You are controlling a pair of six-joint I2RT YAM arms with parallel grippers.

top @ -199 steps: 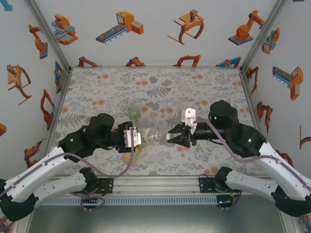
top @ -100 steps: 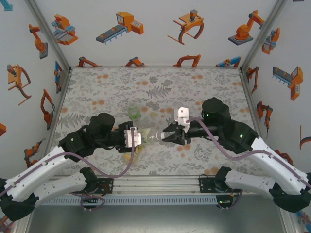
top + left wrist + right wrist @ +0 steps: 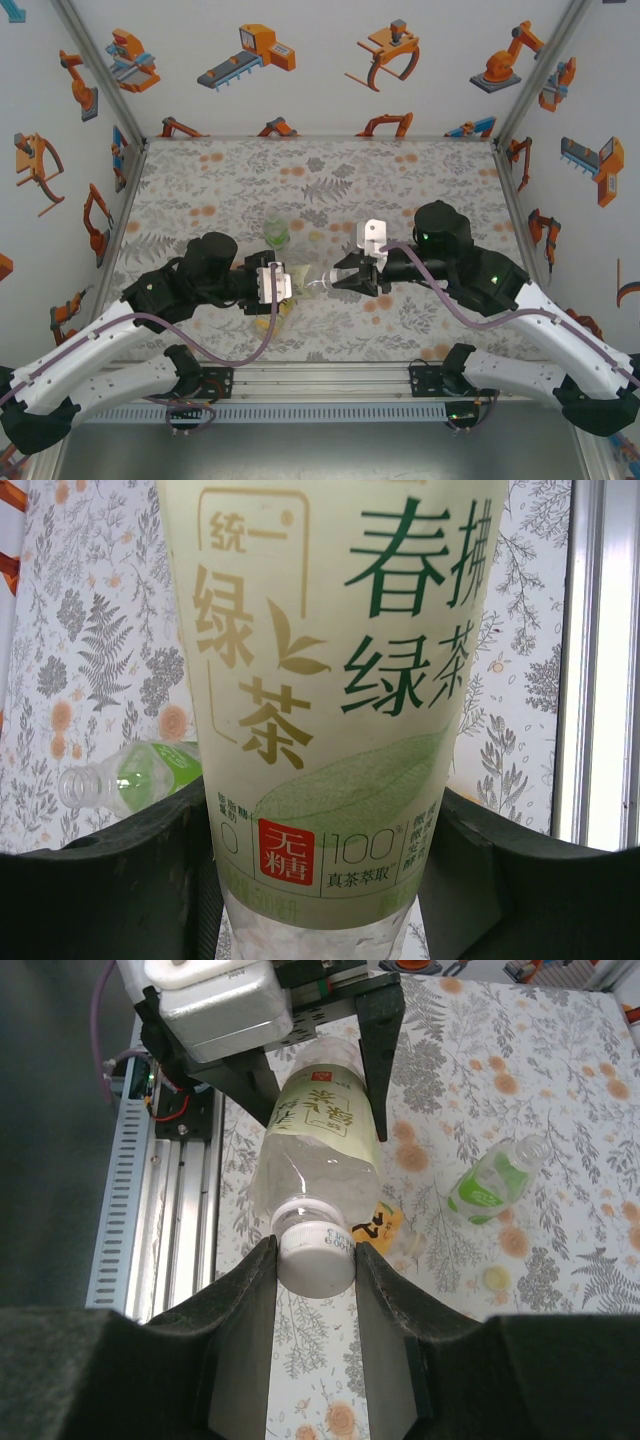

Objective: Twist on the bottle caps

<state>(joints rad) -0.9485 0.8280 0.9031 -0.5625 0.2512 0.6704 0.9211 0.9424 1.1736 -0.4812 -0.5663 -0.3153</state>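
Note:
My left gripper (image 3: 283, 283) is shut on the body of a clear bottle (image 3: 330, 680) with a pale yellow-green label, holding it on its side above the table, neck pointing right. My right gripper (image 3: 315, 1260) is shut on a white bottle cap (image 3: 317, 1253) that sits on this bottle's neck (image 3: 325, 282). A short green-tinted bottle (image 3: 490, 1182), uncapped, lies on the table behind. The amber bottle (image 3: 383, 1226) with its yellow label lies mostly hidden under the held bottle. A loose pale cap (image 3: 493, 1279) rests on the table near the green bottle.
The table has a floral-patterned cloth (image 3: 330, 170). An aluminium rail (image 3: 150, 1220) runs along its near edge. Walls with robot pictures close in the left, right and back sides.
My right arm has moved left, bringing its fingertips and the cap up to the bottle's mouth. The left arm and the bottle have stayed still.

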